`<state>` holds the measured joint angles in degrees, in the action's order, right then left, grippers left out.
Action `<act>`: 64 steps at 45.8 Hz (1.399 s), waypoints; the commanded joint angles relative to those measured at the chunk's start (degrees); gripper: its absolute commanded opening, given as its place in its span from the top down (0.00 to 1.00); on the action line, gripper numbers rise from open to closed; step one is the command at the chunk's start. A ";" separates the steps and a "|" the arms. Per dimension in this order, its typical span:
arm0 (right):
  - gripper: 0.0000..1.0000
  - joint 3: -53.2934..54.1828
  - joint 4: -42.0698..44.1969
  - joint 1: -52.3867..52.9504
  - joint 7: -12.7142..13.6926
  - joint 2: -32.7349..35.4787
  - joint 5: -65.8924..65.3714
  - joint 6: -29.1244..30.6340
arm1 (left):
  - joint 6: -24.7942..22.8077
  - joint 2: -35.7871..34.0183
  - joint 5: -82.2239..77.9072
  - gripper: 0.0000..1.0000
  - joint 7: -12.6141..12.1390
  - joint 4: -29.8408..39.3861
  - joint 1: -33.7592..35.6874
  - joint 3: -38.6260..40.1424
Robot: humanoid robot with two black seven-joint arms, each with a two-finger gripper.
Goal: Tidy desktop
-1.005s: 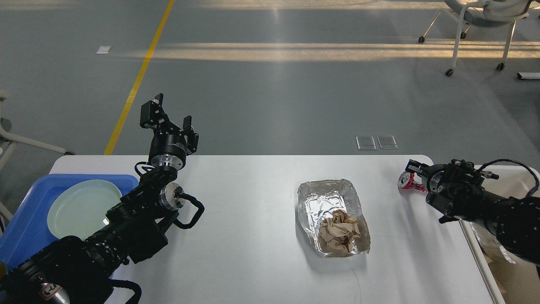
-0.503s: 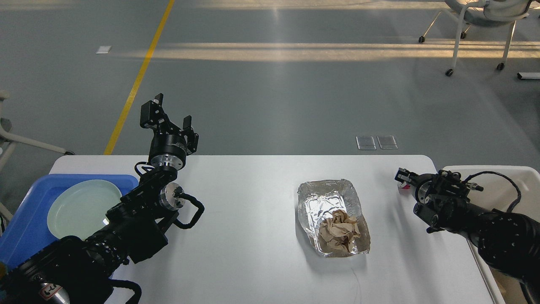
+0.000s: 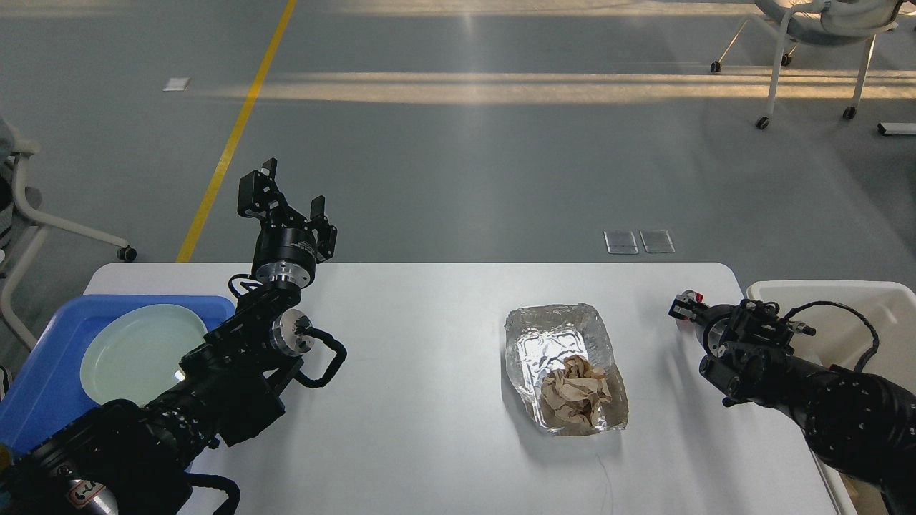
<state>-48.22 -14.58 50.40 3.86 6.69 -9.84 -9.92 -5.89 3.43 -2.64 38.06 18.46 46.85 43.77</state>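
At the worktop's [image 3: 429, 429] right edge, lowered the right pincer [image 3: 685, 309] beside the bin [image 3: 823, 293]; the foil tray [image 3: 565, 336] with crumpled paper [image 3: 575, 390] is likely next to clear. Right jaws too small to judge; held the left pincer [image 3: 283, 197] parted, empty, unmoved above the far-left edge.
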 commanded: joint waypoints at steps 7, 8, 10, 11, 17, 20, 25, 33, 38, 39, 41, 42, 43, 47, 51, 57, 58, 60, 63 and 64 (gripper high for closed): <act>0.47 -0.04 0.08 -0.57 0.00 -0.97 0.00 -0.01 | 0.00 0.00 0.00 0.01 0.00 -0.01 0.00 0.00; 0.48 -0.04 0.08 -0.66 0.00 -1.06 0.00 -0.01 | 0.00 0.00 0.00 0.01 0.00 -0.01 0.00 0.00; 0.51 -0.04 0.08 -0.66 0.00 -1.15 0.00 0.08 | 0.00 0.00 0.00 0.01 0.00 -0.01 0.00 0.00; 0.54 -0.12 0.08 -0.66 0.00 -1.24 0.00 -0.01 | 0.00 0.00 0.00 0.01 0.00 -0.01 0.00 0.00; 0.72 -0.12 0.08 -0.74 0.09 -1.24 0.00 0.08 | 0.00 0.00 0.00 0.01 0.00 -0.01 0.00 0.00; 0.82 -0.21 0.08 -0.74 0.09 -1.24 0.00 0.17 | 0.00 0.00 0.00 0.01 0.00 -0.01 0.00 0.00; 0.92 -0.21 0.08 -0.74 0.09 -1.24 0.00 0.34 | 0.00 0.00 0.00 0.01 0.00 -0.01 0.00 0.00; 0.96 -0.12 -0.09 -0.74 0.09 -0.97 0.09 0.43 | 0.00 0.00 0.00 0.01 0.00 -0.01 0.00 0.00; 0.99 -0.04 -0.36 -0.66 0.09 -0.89 0.09 0.52 | 0.00 0.00 0.00 0.01 0.00 -0.01 0.00 0.00; 1.00 -0.04 -0.53 -0.66 0.00 -0.89 0.09 0.52 | 0.00 0.00 0.00 0.01 0.00 0.08 0.00 0.00; 1.00 -0.04 -0.88 -0.48 0.00 -0.89 0.09 0.52 | 0.00 0.00 0.00 0.01 0.00 0.08 0.00 0.00; 1.00 0.05 -0.97 -0.31 0.09 -0.80 0.09 0.52 | 0.00 0.00 0.00 0.01 0.00 0.08 0.00 0.00; 1.00 0.14 -1.06 -0.22 0.00 -0.89 0.09 0.61 | 0.00 0.00 0.00 0.01 0.00 0.08 0.00 0.00; 1.00 -0.03 -2.20 0.22 0.09 -0.89 0.09 0.69 | 0.00 0.00 0.00 0.01 0.00 -0.01 0.00 0.00; 1.00 -0.56 -5.01 2.33 0.09 -0.45 0.09 0.78 | 0.00 0.00 0.00 0.01 0.00 0.08 0.00 0.00; 1.00 -2.93 -11.77 6.37 0.09 3.59 0.09 1.05 | 0.00 0.00 0.00 0.01 0.00 -0.01 0.00 0.00; 1.00 -3.20 -13.17 7.07 0.09 4.12 0.09 0.96 | 0.00 0.00 0.00 0.01 0.00 0.08 0.00 0.00; 1.00 -3.46 -15.72 8.39 0.09 5.09 0.09 0.96 | 0.00 0.00 0.00 0.01 0.00 -0.01 0.00 0.00; 1.00 -3.55 -19.15 10.15 0.09 6.49 0.17 0.96 | 0.00 0.00 0.00 0.01 0.00 -0.01 0.00 0.00; 1.00 -3.55 -20.12 10.68 0.09 7.02 0.09 1.05 | 0.00 0.00 0.00 0.01 0.00 -0.01 0.00 0.00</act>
<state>-51.38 -28.96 58.08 3.96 11.20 -9.76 -8.95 -5.89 3.42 -2.64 38.06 18.50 46.85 43.77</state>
